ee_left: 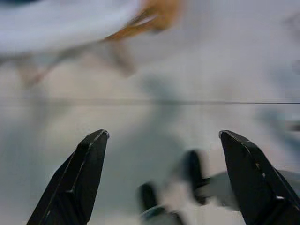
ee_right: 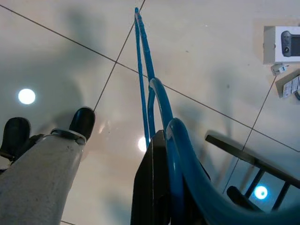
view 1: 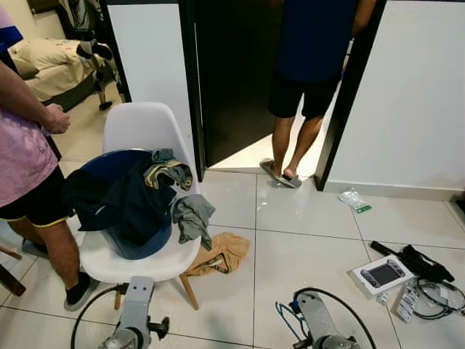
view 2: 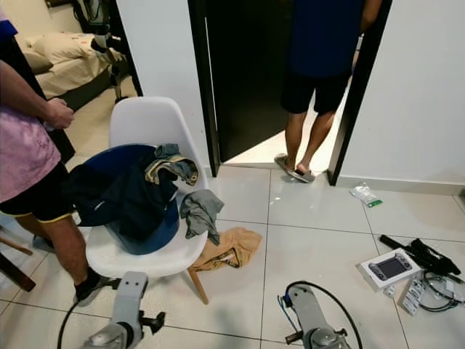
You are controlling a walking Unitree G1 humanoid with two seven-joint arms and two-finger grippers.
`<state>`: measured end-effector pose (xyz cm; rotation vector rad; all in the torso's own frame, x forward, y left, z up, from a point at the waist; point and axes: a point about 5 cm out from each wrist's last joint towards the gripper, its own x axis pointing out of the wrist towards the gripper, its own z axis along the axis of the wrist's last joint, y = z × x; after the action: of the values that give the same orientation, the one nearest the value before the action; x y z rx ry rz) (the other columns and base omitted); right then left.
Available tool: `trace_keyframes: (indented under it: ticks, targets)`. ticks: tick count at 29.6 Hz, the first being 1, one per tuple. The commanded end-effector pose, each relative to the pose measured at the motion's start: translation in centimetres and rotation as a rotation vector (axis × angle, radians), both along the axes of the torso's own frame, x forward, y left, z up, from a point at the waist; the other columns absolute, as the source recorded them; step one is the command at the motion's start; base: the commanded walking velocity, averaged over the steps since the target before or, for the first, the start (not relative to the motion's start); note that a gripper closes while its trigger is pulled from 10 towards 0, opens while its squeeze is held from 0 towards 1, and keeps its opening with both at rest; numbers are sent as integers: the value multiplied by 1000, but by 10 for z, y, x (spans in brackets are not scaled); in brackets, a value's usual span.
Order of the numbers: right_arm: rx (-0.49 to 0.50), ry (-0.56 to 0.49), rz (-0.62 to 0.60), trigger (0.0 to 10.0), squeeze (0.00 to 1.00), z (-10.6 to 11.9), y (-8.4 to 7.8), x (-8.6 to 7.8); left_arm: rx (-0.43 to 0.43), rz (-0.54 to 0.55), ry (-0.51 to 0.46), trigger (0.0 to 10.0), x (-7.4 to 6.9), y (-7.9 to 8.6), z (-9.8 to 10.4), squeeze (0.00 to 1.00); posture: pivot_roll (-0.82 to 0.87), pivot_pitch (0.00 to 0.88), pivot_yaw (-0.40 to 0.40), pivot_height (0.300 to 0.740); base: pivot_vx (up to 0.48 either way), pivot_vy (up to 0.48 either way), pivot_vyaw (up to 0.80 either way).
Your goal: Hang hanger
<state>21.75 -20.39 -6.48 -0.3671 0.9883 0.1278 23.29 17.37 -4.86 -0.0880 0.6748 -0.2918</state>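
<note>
Two silver arms, left arm (view 1: 135, 309) and right arm (view 1: 317, 323), trail looping black cables; long black fingers (ee_left: 75, 180) taper to points.

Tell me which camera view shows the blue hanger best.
The right wrist view: the blue hanger runs up the frame, clamped in the right gripper over the tiled floor. The eye views catch just a sliver of blue beside the right arm. The blurred left wrist view gives nothing of it.

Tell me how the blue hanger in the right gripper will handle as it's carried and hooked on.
The blue hanger looks like thin plastic, so probably light and fairly stiff, with some flex. The right gripper pinches it near the middle, so the free ends may swing or twist. Its glossy surface could slip between the fingers.
</note>
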Motion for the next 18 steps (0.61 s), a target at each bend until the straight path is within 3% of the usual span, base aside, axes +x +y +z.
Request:
trace_keyframes:
  ticks: [1, 2, 3, 4, 5, 6, 7, 8, 9, 10, 11, 12, 13, 14, 18]
  targets:
    - [4, 12, 5, 10000, 0, -2, 1, -3, -73, -121, -39, 10000, 2, -10, 5, 0, 13, 0, 11, 740, 0, 0, 0]
    - [4, 12, 5, 10000, 0, -2, 1, -3, -73, -121, -39, 10000, 2, -10, 5, 0, 13, 0, 11, 740, 0, 0, 0]
    - [3, 14, 7, 10000, 0, -2, 1, -3, -151, -222, -181, 10000, 27, 1, 36, 0, 13, 0, 9, 740, 259, 0, 0]
    - [3, 14, 7, 10000, 0, -2, 1, -3, -151, -222, -181, 10000, 27, 1, 36, 0, 13, 0, 9, 740, 259, 0, 0]
    - [3, 16, 8, 10000, 0, -2, 0, -4, -202, -319, -302, 10000, 42, 8, 67, 0, 13, 2, 8, 740, 281, 0, 0]
    - [3, 16, 8, 10000, 0, -2, 0, -4, -202, -319, -302, 10000, 42, 8, 67, 0, 13, 2, 8, 740, 281, 0, 0]
    - [1, 18, 8, 10000, 0, -2, 0, -4, -246, -423, -415, 10000, 51, 11, 101, 0, 14, 1, 5, 740, 304, 0, 0]
    - [1, 18, 8, 10000, 0, -2, 0, -4, -246, -423, -415, 10000, 51, 11, 101, 0, 14, 1, 5, 740, 304, 0, 0]
    - [1, 19, 9, 10000, 0, -3, -1, -5, -279, -516, -506, 10000, 52, 8, 130, 0, 14, 4, 5, 740, 311, 0, 0]
    - [1, 19, 9, 10000, 0, -3, -1, -5, -279, -516, -506, 10000, 52, 8, 130, 0, 14, 4, 5, 740, 311, 0, 0]
    - [0, 21, 9, 10000, 0, -3, -1, -5, -307, -591, -573, 10000, 48, 1, 154, 0, 9, 9, 6, 740, 341, 0, 0]
    - [0, 21, 9, 10000, 0, -3, -1, -5, -307, -591, -573, 10000, 48, 1, 154, 0, 9, 9, 6, 740, 341, 0, 0]
    - [-1, 23, 9, 10000, 0, -3, -1, -5, -366, -712, -658, 10000, 39, -13, 185, 0, 3, 15, 6, 740, 341, 0, 0]
    - [-2, 23, 9, 10000, 0, -3, -1, -5, -399, -768, -700, 10000, 35, -19, 199, 0, 2, 13, 6, 740, 341, 0, 0]
    - [-3, 25, 6, 10000, 0, -3, -2, -6, -447, -828, -819, 10000, 31, -31, 231, 0, 1, 7, 6, 740, 340, 0, 0]
